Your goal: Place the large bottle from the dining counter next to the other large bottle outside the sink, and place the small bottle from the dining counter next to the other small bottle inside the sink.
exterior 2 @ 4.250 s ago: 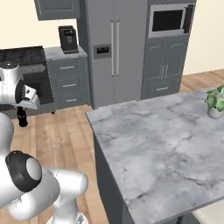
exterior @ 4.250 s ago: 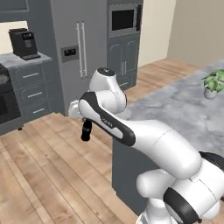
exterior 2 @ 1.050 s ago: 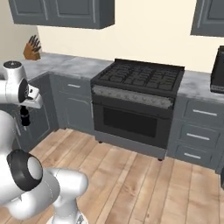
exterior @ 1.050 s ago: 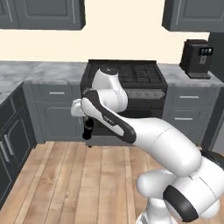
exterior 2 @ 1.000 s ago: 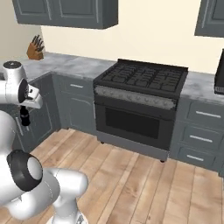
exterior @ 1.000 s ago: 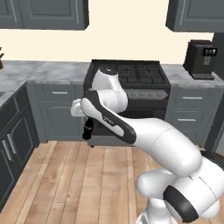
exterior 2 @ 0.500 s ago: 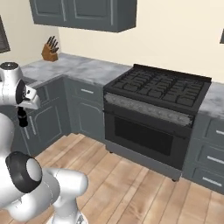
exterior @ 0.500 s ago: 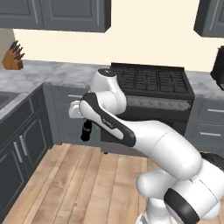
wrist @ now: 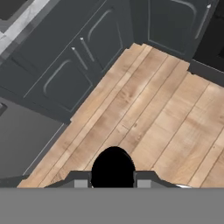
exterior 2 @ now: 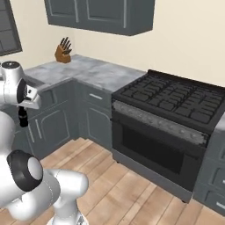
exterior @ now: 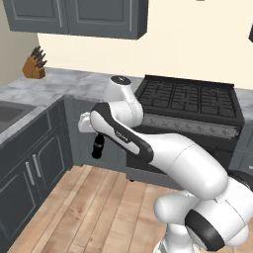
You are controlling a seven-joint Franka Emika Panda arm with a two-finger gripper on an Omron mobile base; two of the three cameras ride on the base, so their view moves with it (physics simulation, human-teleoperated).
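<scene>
Base has swung round: the sink [exterior: 10, 114] now shows left of the tool [exterior: 98, 148], clenched on a dark bottle [wrist: 113, 167], drop-off approaching.

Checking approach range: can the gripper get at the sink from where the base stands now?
Probably not yet. The gripper, shut on a dark bottle, hangs over the wood floor by the corner cabinets. The sink lies off at the left edge, beyond the counter.
</scene>
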